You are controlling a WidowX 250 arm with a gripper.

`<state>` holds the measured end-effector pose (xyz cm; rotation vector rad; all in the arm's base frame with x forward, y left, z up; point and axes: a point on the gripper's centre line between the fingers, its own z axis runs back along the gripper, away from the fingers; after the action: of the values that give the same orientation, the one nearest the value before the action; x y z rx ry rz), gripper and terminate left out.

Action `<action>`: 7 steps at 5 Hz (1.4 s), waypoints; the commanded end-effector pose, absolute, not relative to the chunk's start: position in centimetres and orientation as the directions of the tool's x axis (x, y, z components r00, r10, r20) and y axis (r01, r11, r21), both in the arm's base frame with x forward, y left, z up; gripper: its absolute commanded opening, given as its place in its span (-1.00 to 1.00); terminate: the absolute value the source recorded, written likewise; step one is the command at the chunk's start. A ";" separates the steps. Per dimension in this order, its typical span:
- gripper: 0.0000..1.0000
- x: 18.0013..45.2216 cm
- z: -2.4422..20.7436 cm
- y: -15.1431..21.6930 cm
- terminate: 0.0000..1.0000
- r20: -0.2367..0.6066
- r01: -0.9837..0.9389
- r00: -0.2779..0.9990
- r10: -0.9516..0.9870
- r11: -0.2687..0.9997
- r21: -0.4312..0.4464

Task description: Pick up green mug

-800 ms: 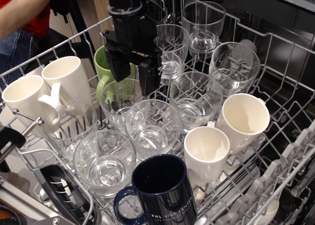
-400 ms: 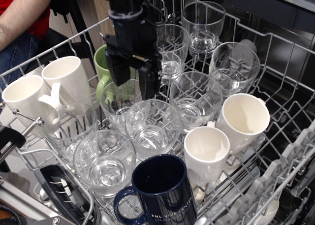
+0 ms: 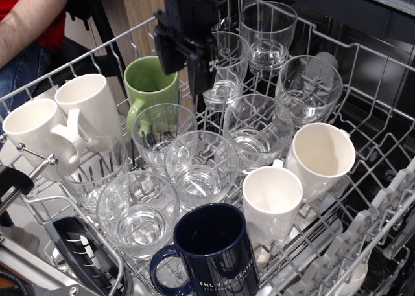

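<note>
The black hand hangs over the rear of the wire rack, its two blocky fingers parted with nothing between them. Just beside it, to its left in the picture, sits the green mug — glossy olive ceramic, round mouth up, loop handle toward the front-left. It stands clear of the hand, tucked behind a ribbed clear glass. Cream mugs lie further left; a dark navy mug sits at the front.
</note>
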<state>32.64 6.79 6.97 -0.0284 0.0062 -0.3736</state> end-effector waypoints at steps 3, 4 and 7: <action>1.00 39.9 4.5 13.7 -1.00 0.123 0.141 0.982 -0.140 0.990 0.001; 1.00 40.6 2.9 14.8 -1.00 0.174 0.060 0.983 -0.063 0.998 0.024; 1.00 41.9 -1.2 17.8 -1.00 0.219 0.017 0.975 -0.042 0.993 0.115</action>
<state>41.30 17.09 -3.47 0.0971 -0.1721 -0.0459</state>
